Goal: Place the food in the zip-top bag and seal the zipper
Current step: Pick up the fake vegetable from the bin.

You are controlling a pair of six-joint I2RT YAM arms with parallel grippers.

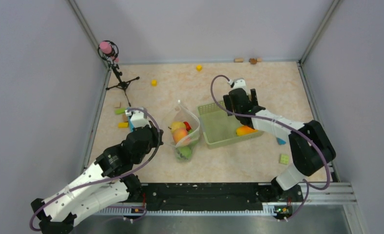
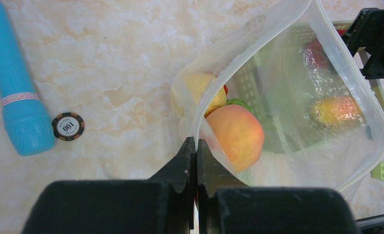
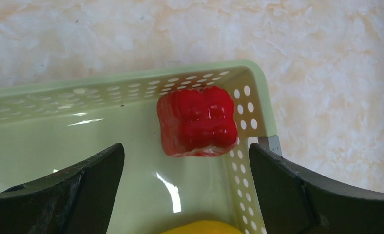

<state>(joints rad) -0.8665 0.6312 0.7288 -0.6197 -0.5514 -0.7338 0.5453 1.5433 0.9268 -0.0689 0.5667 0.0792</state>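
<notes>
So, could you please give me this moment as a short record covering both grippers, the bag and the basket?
left gripper: shut on the zip-top bag rim
right gripper: open, above a corner of the green basket
bag mouth: open, unsealed
bag contents: peach-coloured fruit, yellow fruit
basket contents: red food piece in the corner, yellow piece also inside

The zip-top bag (image 1: 194, 120) lies just left of the basket (image 1: 221, 127), with food (image 1: 180, 135) inside; a toy pepper (image 3: 197, 122) sits in the basket's corner.

Basket (image 3: 107, 95) corner walls hem the red pepper (image 3: 197, 122) on two sides; zip-top bag (image 2: 287, 73) mouth gapes wide.
</notes>
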